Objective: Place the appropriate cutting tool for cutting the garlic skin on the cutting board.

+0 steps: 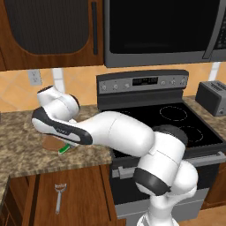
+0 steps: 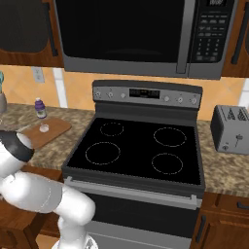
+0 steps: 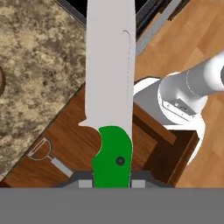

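The knife's bright green handle (image 3: 111,157) sits between my gripper's (image 3: 111,183) two tips, and its silver blade (image 3: 109,65) runs straight up the hand view. The gripper is shut on the handle. From the left base, the green handle (image 1: 64,149) pokes out under my hand, just above the counter's front edge, beside a brown patch of the cutting board (image 1: 50,142). From the right base, the wooden cutting board (image 2: 46,131) lies on the left counter with the small whitish garlic (image 2: 44,128) on it. My hand hides most of the board in the left base view.
An all-grey forked utensil (image 3: 46,153) lies in the open drawer (image 3: 83,131) below the counter, and shows as the grey utensil (image 1: 59,196). A small bottle (image 2: 40,108) stands behind the board. The stove (image 2: 136,146) is to the right, a toaster (image 2: 231,129) beyond it.
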